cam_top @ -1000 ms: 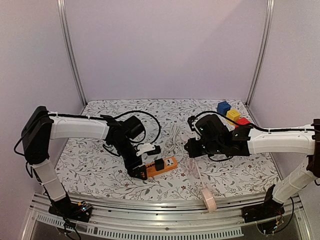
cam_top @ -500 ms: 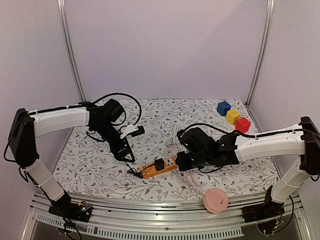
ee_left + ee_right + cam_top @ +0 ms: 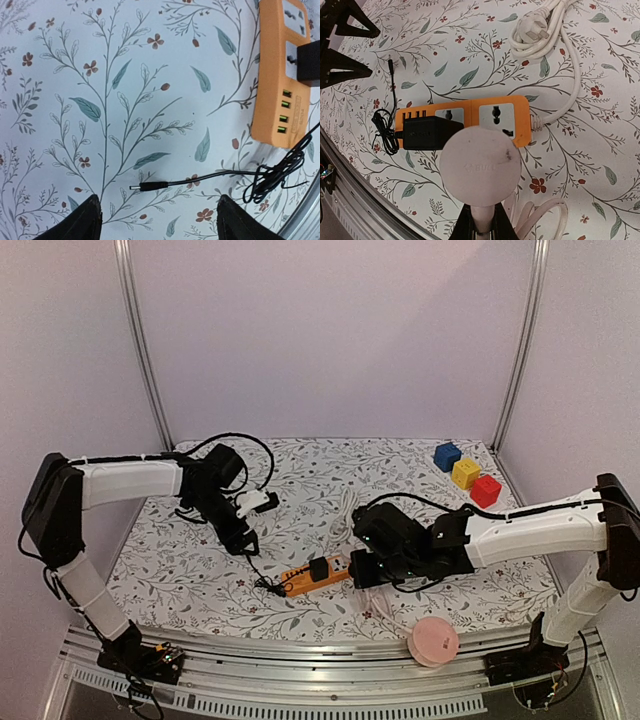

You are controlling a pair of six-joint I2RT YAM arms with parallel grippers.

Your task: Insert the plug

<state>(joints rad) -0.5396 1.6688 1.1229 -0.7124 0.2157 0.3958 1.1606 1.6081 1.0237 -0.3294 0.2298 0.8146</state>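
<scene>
The orange power strip (image 3: 335, 566) lies on the flowered cloth with a black adapter (image 3: 318, 569) plugged into one socket. It also shows in the right wrist view (image 3: 495, 107) and the left wrist view (image 3: 272, 90). My right gripper (image 3: 482, 222) is shut on the stem of a round pink plug (image 3: 480, 165), which hangs just above the strip's near edge and partly hides the two sockets. In the top view the right gripper (image 3: 366, 574) is at the strip's right end. My left gripper (image 3: 160, 222) is open and empty above the cloth, left of the strip.
The adapter's thin black lead ends in a barrel tip (image 3: 147, 187) and a tangle (image 3: 277, 172). The strip's white cord and plug (image 3: 535, 30) lie behind it. A pink disc (image 3: 433, 642) sits at the front edge. Blue (image 3: 447, 456), yellow (image 3: 465, 473) and red (image 3: 485, 490) cubes stand far right.
My left gripper has pulled back up and left from the strip's left end. My right gripper has moved left to the strip with the pink plug. The pink disc turned face-up.
</scene>
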